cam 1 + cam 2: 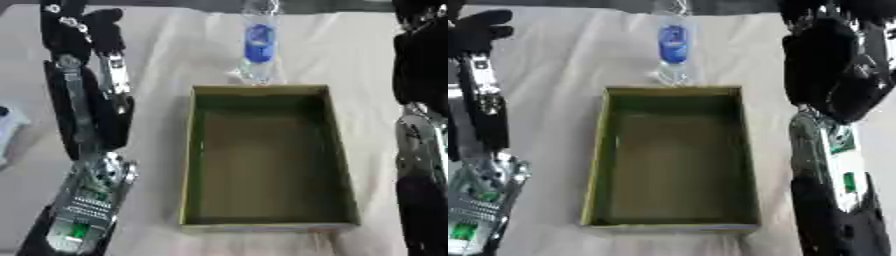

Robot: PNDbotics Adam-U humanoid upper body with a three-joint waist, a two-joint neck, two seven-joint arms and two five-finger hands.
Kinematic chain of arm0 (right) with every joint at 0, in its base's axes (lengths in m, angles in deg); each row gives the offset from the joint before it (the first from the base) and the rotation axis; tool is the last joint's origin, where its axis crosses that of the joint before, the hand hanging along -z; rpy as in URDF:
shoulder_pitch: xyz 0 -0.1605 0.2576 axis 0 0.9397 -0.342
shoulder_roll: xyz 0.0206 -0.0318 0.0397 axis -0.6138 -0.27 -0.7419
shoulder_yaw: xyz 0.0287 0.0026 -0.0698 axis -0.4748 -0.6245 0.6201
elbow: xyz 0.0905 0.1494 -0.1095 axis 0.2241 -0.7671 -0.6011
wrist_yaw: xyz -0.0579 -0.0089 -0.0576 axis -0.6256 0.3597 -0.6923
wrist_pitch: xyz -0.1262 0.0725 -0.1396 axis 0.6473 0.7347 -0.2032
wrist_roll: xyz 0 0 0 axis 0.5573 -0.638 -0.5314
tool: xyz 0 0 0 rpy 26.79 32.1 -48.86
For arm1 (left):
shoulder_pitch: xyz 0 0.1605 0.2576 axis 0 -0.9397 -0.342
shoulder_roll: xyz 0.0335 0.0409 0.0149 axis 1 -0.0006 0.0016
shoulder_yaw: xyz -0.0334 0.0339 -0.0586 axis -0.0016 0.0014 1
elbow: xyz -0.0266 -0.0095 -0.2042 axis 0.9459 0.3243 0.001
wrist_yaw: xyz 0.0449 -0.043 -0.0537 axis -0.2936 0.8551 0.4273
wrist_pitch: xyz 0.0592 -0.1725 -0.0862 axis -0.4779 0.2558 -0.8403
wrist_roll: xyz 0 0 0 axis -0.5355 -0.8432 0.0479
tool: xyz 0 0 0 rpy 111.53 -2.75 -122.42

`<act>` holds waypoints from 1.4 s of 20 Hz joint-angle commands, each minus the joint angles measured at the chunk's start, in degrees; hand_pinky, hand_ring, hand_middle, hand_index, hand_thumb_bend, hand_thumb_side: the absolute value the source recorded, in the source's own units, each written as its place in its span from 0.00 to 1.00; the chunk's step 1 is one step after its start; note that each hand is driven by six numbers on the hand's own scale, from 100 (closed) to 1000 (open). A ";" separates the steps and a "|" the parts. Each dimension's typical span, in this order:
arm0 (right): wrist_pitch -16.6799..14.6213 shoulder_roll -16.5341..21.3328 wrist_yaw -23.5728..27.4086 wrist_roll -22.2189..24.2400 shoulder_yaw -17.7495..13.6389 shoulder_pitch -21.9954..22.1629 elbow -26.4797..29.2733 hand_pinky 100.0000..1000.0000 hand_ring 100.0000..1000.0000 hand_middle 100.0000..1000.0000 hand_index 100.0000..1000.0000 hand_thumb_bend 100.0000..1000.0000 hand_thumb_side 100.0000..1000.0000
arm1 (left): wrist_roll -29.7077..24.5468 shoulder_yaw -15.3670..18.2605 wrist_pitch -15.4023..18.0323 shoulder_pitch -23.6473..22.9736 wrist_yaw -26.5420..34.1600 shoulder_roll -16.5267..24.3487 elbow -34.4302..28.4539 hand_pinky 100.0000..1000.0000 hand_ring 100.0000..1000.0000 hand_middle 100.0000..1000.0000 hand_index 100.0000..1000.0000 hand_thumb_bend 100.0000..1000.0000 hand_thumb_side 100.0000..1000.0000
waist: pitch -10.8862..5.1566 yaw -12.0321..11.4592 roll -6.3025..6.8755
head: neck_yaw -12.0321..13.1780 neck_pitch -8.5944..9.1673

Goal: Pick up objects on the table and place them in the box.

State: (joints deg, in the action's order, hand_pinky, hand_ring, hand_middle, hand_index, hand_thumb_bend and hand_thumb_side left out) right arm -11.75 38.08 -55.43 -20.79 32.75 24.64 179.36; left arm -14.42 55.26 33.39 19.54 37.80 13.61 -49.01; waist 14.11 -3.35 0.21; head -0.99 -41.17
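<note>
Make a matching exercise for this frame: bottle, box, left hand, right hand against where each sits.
Things:
1. bottle
2. box
3. left hand
4. right hand

Places:
A. raised over the cloth on the view's right
B. middle of the table, open, nothing inside
C. upright just beyond the box's far wall
D. raised over the cloth on the view's left

Pairs: 1-C, 2-B, 3-D, 4-A

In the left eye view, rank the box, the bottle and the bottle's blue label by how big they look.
1. Box, by far the largest.
2. Bottle. It stands beyond the box, farther from the camera, so it may look smaller than it is.
3. Blue label.
</note>
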 commanded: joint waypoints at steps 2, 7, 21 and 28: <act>0.10 0.22 -0.05 -0.09 -0.21 -0.20 0.68 0.78 0.86 0.89 0.92 0.00 0.96 | 0.13 0.28 -0.08 0.36 -0.19 -0.10 -0.98 0.60 0.66 1.00 0.86 0.01 1.00 | -1.23 0.00 0.00 | -0.40 0.79; 0.01 0.21 -0.06 -0.08 -0.24 -0.21 0.64 0.78 0.86 0.89 0.92 0.00 0.96 | 0.16 0.29 -0.08 0.37 -0.21 -0.13 -0.98 0.60 0.66 1.00 0.86 0.01 1.00 | -1.20 0.16 -0.12 | -0.29 0.80; -0.02 0.40 -0.12 0.10 -0.08 -0.10 0.50 0.78 0.86 0.89 0.92 0.00 0.96 | -1.13 -0.11 -1.75 0.63 0.56 1.65 -0.98 0.62 0.67 1.00 0.90 0.16 0.91 | -1.35 0.19 0.12 | -0.37 0.37; -0.05 0.98 -0.17 0.67 0.30 0.31 0.15 0.78 0.86 0.89 0.92 0.00 0.96 | -6.23 -0.40 -6.16 3.58 12.27 10.07 -0.98 0.66 0.68 1.00 0.92 0.44 0.69 | -1.63 0.52 1.02 | -0.54 -0.32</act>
State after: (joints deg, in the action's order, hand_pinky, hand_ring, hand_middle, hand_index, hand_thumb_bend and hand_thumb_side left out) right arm -11.80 38.17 -55.44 -20.35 32.84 25.19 179.00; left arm -19.93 54.70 27.64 22.36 48.05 21.49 -49.01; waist 13.78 -2.86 1.28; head -1.06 -41.44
